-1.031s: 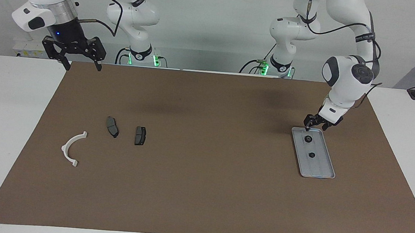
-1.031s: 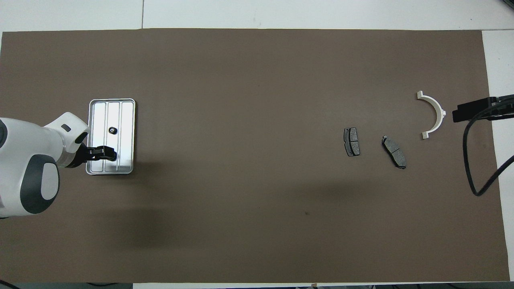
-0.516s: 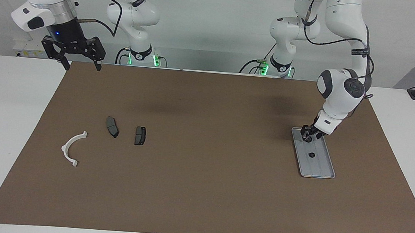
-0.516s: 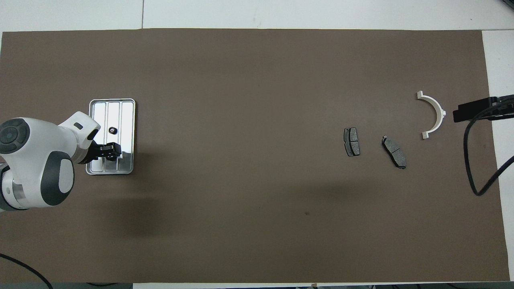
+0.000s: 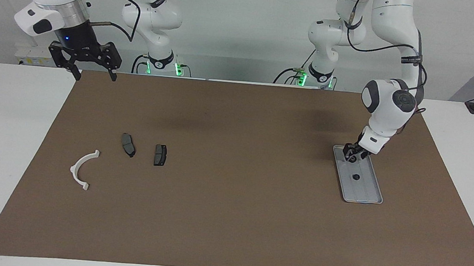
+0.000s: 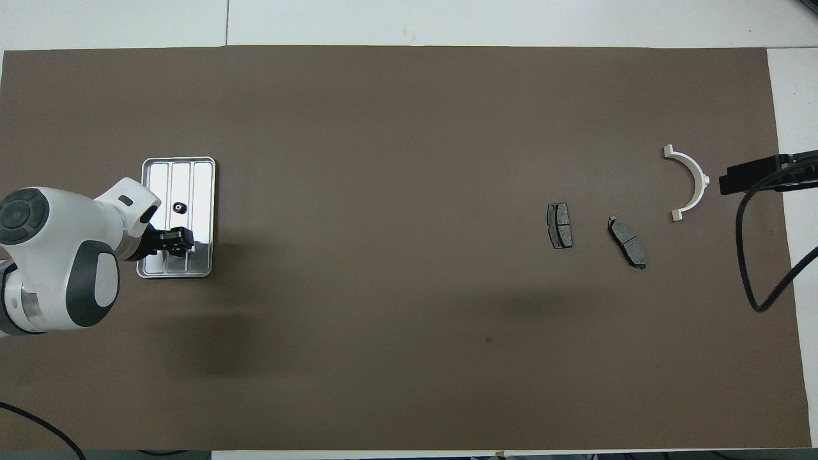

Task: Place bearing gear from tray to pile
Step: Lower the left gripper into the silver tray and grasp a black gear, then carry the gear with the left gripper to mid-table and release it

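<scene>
One bearing gear (image 5: 351, 157) sits at the tray's (image 5: 364, 194) end nearer the robots, and the left gripper (image 5: 351, 156) is down on it, not yet pinching it. A second gear (image 5: 356, 177) lies farther along the tray. The right gripper (image 5: 94, 71) waits up high with its fingers spread wide. The pile, a white bracket (image 5: 81, 170) and two brake pads (image 5: 128, 144), lies toward the right arm's end.

From above, the left gripper (image 6: 182, 236) covers the first gear. The second gear (image 6: 179, 206) shows on the tray (image 6: 198, 176). The bracket (image 6: 690, 182) and pads (image 6: 560, 225) are well apart from it.
</scene>
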Controlling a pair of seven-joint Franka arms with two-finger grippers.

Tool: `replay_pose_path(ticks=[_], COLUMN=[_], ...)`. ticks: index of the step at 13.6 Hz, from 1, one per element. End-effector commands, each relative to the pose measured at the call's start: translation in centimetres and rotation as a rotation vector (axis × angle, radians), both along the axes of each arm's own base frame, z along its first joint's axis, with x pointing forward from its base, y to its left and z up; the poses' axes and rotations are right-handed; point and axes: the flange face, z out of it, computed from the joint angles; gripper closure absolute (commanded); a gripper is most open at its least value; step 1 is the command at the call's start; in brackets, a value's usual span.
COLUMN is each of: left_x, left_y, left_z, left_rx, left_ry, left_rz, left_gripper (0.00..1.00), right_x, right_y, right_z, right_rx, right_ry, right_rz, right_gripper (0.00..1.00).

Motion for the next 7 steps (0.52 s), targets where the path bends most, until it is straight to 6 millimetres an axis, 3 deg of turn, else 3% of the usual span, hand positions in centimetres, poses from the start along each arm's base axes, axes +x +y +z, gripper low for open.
replay_pose_path(ticks=[1, 4, 7], left_x=[0.2, 0.2, 0.4], left_y=[-0.2, -0.2, -0.2], left_z=[-0.7, -1.2, -0.9], left_rx=[0.005, 0.004, 0.005], left_ry=[-0.011, -0.008, 0.004], left_rz=[0.005, 0.005, 0.006], left_gripper=[0.35, 0.39, 0.86], right_x=[-0.5, -0.4, -0.5], right_y=[0.2, 0.3, 1.6], right_z=[0.3, 0.2, 0.4], right_rx=[0.02, 0.022, 0.022], right_ry=[-0.005, -0.005, -0.009], right_rz=[0.022, 0.019, 0.045], right_gripper=[0.0, 0.0, 0.0])
